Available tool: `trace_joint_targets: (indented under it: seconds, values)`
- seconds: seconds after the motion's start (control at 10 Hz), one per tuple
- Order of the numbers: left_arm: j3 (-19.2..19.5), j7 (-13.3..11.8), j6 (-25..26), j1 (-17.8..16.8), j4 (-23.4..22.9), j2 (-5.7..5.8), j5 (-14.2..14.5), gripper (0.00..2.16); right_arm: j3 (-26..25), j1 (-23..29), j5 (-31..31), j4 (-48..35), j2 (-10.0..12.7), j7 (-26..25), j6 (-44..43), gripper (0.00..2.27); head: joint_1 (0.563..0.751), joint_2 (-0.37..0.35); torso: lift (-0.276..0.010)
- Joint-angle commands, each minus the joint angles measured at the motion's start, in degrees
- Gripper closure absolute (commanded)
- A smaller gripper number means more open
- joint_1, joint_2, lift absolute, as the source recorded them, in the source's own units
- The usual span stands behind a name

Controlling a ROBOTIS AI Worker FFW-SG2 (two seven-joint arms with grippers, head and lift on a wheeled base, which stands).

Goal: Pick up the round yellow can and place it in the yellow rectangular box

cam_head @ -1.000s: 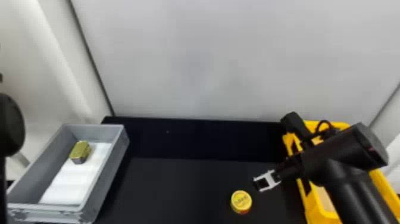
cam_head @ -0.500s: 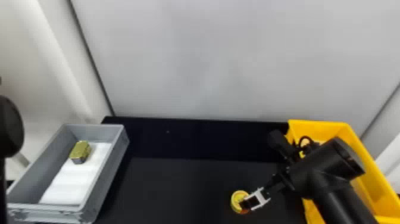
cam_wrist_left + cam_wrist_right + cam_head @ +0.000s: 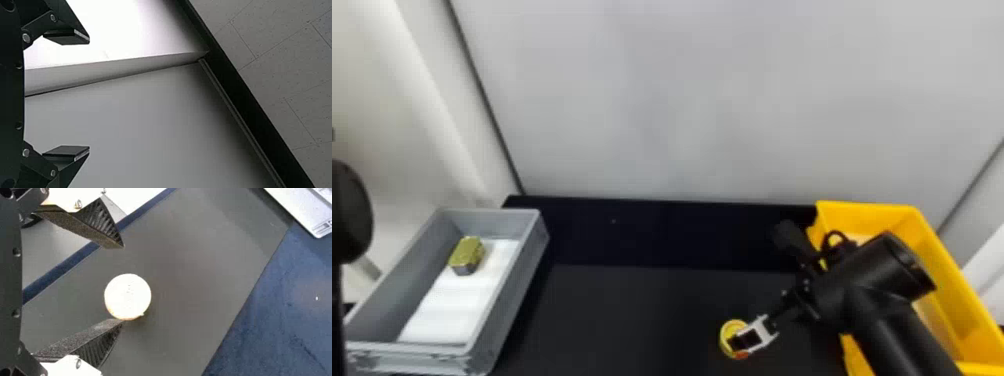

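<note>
In the head view my right gripper (image 3: 739,342) is over the round yellow can (image 3: 730,334) on the black table and hides part of it. Seen from the right wrist, the right gripper (image 3: 122,284) is open, and the can (image 3: 128,297) lies just beyond its fingertips, nearer the lower finger. The yellow rectangular box (image 3: 947,280) stands at the right, partly behind the right arm. My left arm (image 3: 351,212) is parked at the far left edge; the left wrist view has the left gripper (image 3: 89,94) open, with nothing between its fingers.
A grey crate (image 3: 529,280) stands at the left, holding a gold-coloured block (image 3: 467,254) on a white pad (image 3: 449,305). Behind the black table (image 3: 632,310) rises a pale wall (image 3: 707,100).
The right gripper has moved left and toward the near side, from beside the can to over it. The can, both containers and the left arm have stayed where they were.
</note>
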Motion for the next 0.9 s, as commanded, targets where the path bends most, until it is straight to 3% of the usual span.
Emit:
trace_joint_targets:
  seconds: [0.0,0.8]
  values:
    - [-0.2,-0.1,0.0,-0.4,0.1,0.08,0.0,0.27,1.1,-1.3,-1.1,1.7,1.1,-1.5,-1.0,0.13,0.663,0.054,-0.010]
    - [-0.1,-0.1,-0.1,-0.4,-0.1,0.08,0.0,0.27,1.8,-1.2,-3.2,4.0,2.6,-3.8,-2.2,0.14,0.663,0.054,-0.010]
